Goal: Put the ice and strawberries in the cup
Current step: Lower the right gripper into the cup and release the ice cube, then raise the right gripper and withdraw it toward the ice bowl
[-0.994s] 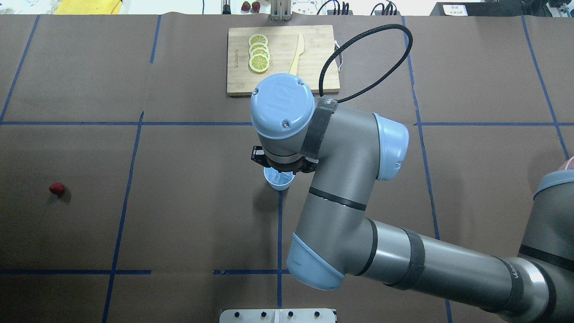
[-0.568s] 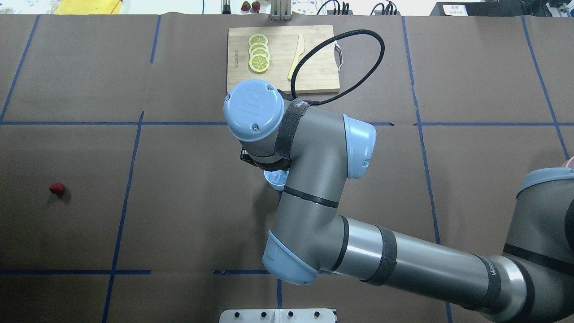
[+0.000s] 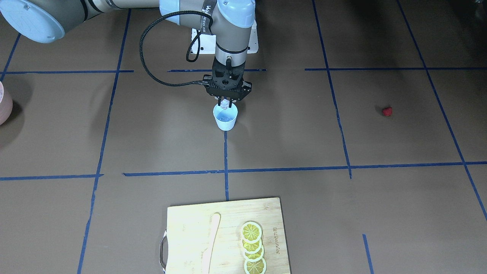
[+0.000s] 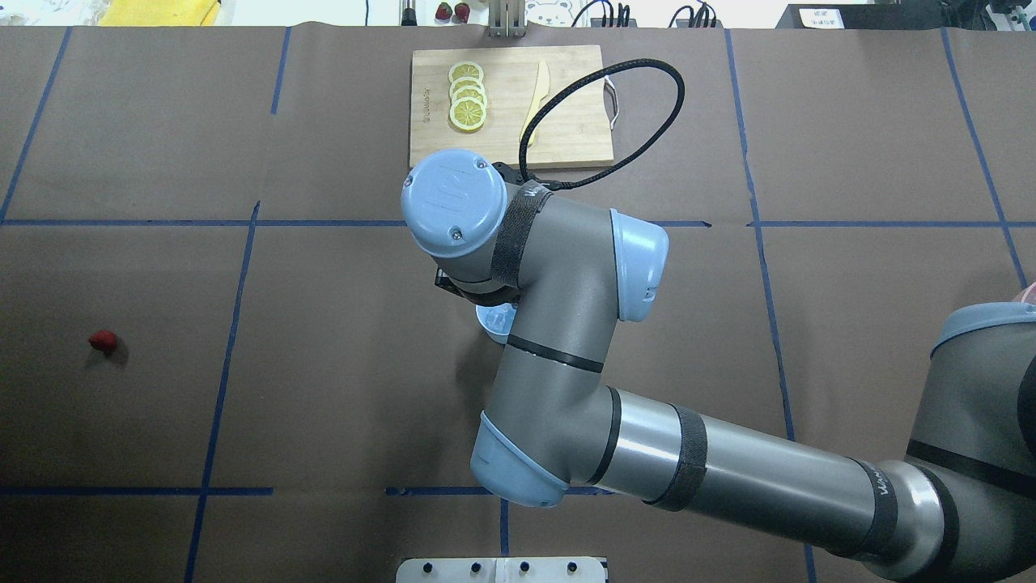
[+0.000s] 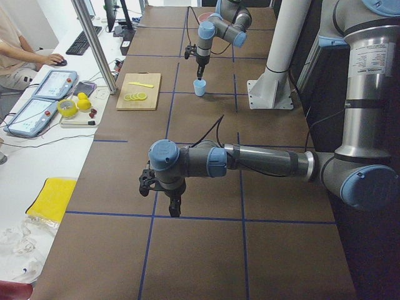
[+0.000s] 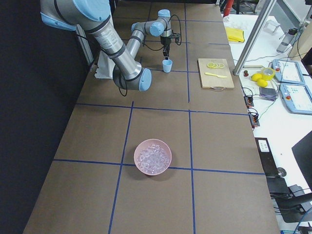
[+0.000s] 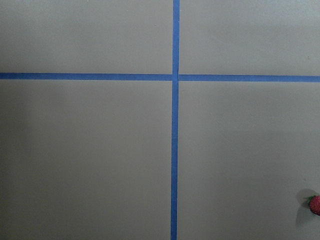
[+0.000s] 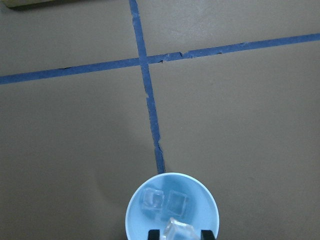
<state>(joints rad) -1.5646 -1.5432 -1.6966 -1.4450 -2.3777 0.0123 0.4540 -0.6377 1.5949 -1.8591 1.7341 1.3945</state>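
The right hand [image 3: 225, 102] pinches one ice cube [image 8: 179, 231] between its fingertips, directly over the cup [image 3: 226, 122], which stands on the counter [image 3: 304, 144] with two more cubes [image 8: 176, 202] inside. The strawberry [image 3: 387, 111] lies well apart from the cup, to the robot's left. The left hand [image 5: 174, 207] hovers far from the cup; I cannot tell how far open it is.
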